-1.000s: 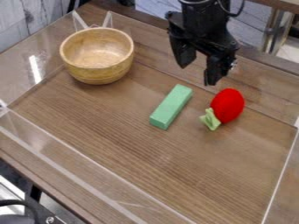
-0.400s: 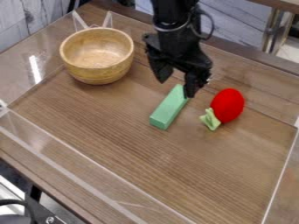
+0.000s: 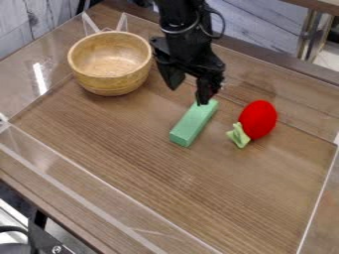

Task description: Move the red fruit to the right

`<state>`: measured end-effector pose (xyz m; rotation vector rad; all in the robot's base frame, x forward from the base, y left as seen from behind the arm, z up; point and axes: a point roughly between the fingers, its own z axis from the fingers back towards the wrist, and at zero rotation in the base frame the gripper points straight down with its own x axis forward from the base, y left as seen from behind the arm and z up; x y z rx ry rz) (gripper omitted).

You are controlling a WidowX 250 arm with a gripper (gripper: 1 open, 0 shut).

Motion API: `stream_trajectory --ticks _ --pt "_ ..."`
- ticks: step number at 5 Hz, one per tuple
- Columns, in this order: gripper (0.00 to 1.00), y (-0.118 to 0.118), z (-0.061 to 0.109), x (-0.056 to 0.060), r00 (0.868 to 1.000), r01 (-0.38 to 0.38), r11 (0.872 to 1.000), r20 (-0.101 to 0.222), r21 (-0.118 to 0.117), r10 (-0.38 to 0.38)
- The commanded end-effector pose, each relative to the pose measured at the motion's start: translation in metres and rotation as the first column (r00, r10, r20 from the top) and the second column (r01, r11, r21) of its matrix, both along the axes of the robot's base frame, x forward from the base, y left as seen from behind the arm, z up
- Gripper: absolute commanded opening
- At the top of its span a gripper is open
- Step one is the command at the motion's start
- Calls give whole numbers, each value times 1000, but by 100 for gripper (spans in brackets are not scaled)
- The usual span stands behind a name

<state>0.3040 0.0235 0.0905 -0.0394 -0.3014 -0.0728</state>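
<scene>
A long green rectangular block is lying flat on the brown wood-grain tabletop, angled so its upper end is sitting right beneath the black robot gripper. The gripper is hanging released — its dark fingers spread apart with nothing between them — and one fingertip is overlapping the block's top end in the camera view; whether it is touching cannot be told. This block is lying beside the small rounded bright-red toy fruit, which is resting to the right of it, near but apart. The fruit is looking soft and matte, with a light green leafy stem sticking out at its lower left end. Well to the left, a round pale wooden bowl is standing upright. Clear plastic walls — thin and see-through — are bordering the table's edges.
</scene>
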Motion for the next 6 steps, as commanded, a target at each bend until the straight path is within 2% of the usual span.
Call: stream_trajectory --ticks 1,2,4,6 --pt "100 -4 23 13 997 -43 999 58 3 43" --pt "100 -12 25 17 995 -82 997 54 -2 82" --pt "100 -43 28 13 995 -87 996 42 -23 88" --pt "100 -32 24 14 977 -209 978 41 -26 210"
